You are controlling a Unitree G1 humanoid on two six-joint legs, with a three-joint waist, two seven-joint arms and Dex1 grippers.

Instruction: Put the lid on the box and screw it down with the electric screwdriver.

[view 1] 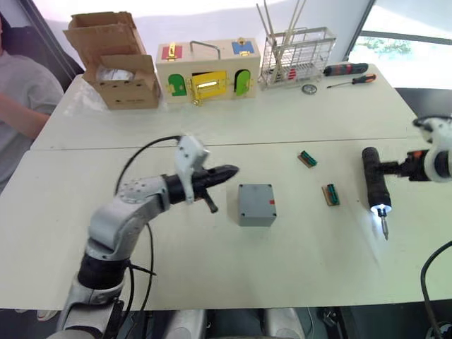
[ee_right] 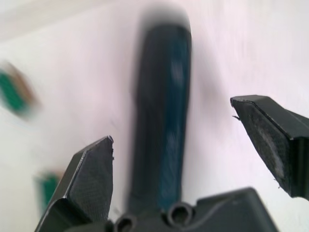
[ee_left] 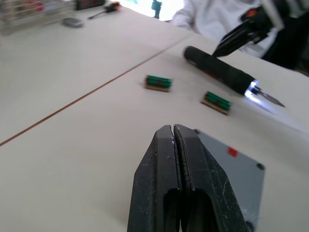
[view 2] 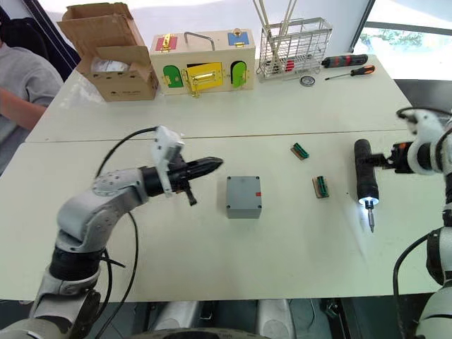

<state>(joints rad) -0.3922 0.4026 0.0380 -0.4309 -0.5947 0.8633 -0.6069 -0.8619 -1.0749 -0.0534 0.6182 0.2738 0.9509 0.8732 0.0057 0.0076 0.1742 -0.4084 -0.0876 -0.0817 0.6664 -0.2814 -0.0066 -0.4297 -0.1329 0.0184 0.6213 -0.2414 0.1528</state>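
Grey box [view 1: 256,204] stands mid-counter [view 1: 212,127], its lid [view 2: 242,189] seated on top. Left pincer [view 1: 229,171] — fingers pressed together, holding nothing — hovers just beside it. Electric screwdriver [view 1: 374,178] lies on the counter's right side, tip lit, between the spread fingers of the right pincer [ee_right: 193,145] — ungripped.

The grey box [view 1: 256,205] stands on the white worktop [view 1: 212,134] with the lid [view 2: 243,193] seated on top; a red mark shows on its side. The black screwdriver [view 1: 375,180] lies flat, well apart, tip light on.
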